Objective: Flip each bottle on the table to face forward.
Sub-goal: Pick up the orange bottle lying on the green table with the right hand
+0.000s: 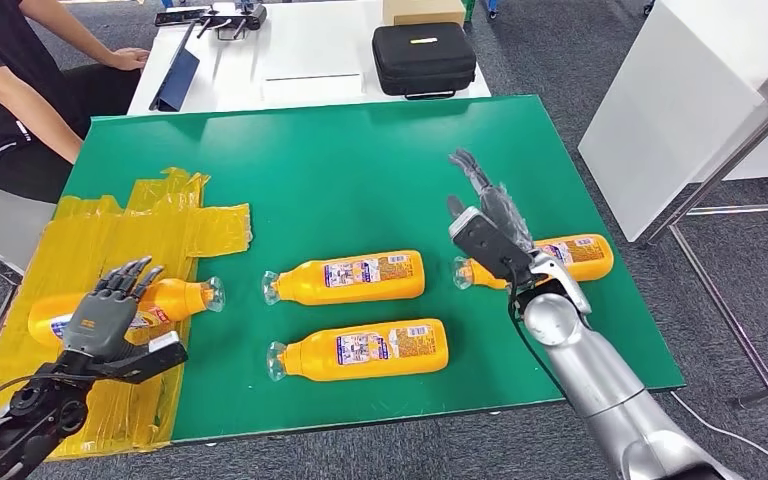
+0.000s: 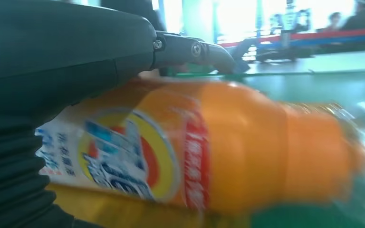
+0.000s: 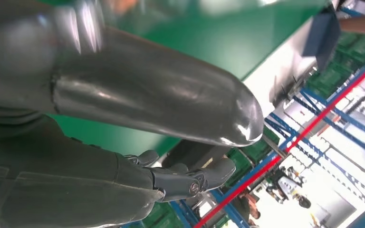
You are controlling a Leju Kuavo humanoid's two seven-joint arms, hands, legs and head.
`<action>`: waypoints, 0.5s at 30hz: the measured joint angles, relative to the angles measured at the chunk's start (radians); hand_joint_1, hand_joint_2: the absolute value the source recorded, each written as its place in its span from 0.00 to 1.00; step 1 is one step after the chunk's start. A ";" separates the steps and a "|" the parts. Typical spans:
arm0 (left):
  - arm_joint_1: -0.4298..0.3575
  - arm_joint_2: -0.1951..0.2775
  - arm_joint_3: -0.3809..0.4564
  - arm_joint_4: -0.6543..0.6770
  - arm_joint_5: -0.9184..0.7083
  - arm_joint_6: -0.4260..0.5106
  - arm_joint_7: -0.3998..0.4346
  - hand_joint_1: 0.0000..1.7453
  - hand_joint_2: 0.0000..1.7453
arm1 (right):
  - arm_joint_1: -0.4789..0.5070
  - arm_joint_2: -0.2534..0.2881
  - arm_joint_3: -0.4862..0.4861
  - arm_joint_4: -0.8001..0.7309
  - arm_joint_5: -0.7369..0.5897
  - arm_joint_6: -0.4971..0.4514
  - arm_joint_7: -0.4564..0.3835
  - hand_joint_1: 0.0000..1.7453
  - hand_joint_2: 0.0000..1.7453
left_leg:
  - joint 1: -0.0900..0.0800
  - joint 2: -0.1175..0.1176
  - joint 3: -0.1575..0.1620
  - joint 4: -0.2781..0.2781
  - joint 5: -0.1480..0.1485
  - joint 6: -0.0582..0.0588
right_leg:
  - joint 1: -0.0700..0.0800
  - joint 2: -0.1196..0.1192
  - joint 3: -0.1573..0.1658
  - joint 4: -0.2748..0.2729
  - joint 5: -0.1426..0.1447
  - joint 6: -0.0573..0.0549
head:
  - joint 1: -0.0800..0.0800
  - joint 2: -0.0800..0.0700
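Green table [image 1: 360, 160] in front of you carries four orange bottles on their sides. Left hand [image 1: 110, 305] rests over the leftmost bottle [image 1: 175, 297] on yellow tape [image 1: 160, 225]; grip unclear. Two middle bottles [image 1: 355, 277] [image 1: 370, 348] lie apart. Right hand [image 1: 485, 215], fingers spread and empty, hovers over the rightmost bottle [image 1: 580, 255].

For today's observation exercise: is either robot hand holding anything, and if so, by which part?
The left hand rests over the body of the leftmost bottle, at its label end; a closed grip cannot be confirmed. The right hand holds nothing, fingers apart above the green table.
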 joint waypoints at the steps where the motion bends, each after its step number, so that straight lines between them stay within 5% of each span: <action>1: 0.007 -0.006 0.000 -0.004 -0.026 0.002 0.003 0.00 0.00 | 0.019 0.004 0.000 -0.012 0.013 -0.002 0.002 0.00 0.00 | 0.000 0.000 0.000 0.000 0.000 0.000 | 0.000 0.000 0.000 0.000 0.000 0.000 | 0.000 0.000; 7: 0.046 -0.048 0.031 -0.035 -0.120 0.004 -0.038 0.00 0.00 | 0.100 0.010 -0.021 -0.074 0.052 -0.002 0.003 0.00 0.00 | 0.000 0.000 -0.001 0.000 -0.001 0.001 | 0.000 0.000 -0.001 -0.001 0.000 0.000 | 0.000 0.000; 11: 0.095 -0.068 0.080 -0.097 -0.035 0.004 -0.121 0.00 0.00 | 0.179 0.009 -0.056 -0.126 0.111 0.000 -0.012 0.00 1.00 | 0.000 0.001 -0.001 0.000 -0.001 0.001 | 0.000 0.000 -0.001 -0.001 0.000 0.000 | 0.000 0.000; 15: 0.153 -0.070 0.168 -0.227 0.202 0.004 -0.202 0.00 0.00 | 0.283 0.009 -0.080 -0.187 0.209 -0.026 -0.005 0.00 1.00 | 0.000 0.001 -0.001 0.000 -0.002 0.000 | 0.000 0.000 -0.001 -0.001 0.000 0.000 | 0.000 0.000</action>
